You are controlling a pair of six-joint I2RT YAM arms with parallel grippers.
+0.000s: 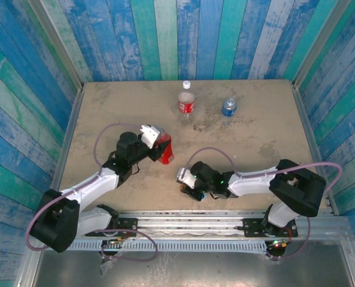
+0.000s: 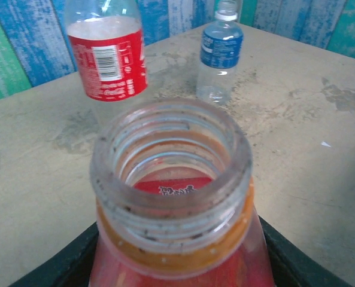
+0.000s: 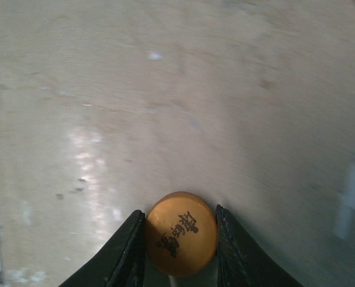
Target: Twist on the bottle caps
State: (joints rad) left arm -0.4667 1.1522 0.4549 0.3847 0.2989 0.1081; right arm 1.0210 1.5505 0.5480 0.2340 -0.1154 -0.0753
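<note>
We see the left claw [image 1: 158, 139] closed on the all-red bottle [image 1: 164, 150] in the left middle of the counter [image 1: 105, 101], a little forward of the left arm's elbow. In the left wrist view we look at a slant down on that bottle's neck [image 2: 171, 179]. The mouth is open, the threads are bare, an orange ring sits just below them, and the dark jaws press in at both lower corners. The right claw [image 1: 187, 179] sits low near the front middle of the counter, to the right of the red bottle and apart from it. It is narrowed onto the orange cap [image 3: 181, 234]. In the right wrist view the cap sits squeezed between the two black jaws with its printed top facing the camera. The counter behind it is blurred, so we cannot tell whether the cap touches the surface. Toward the far edge stands the clear bottle with a red label [image 1: 187, 104]. A white cap [image 1: 187, 85] shows at its upper end, though we cannot tell whether it is seated on the neck. Just to its right, and apart from it, stands the shorter clear bottle with a blue label [image 1: 228, 107]. Its top is too small for us to read.
</note>
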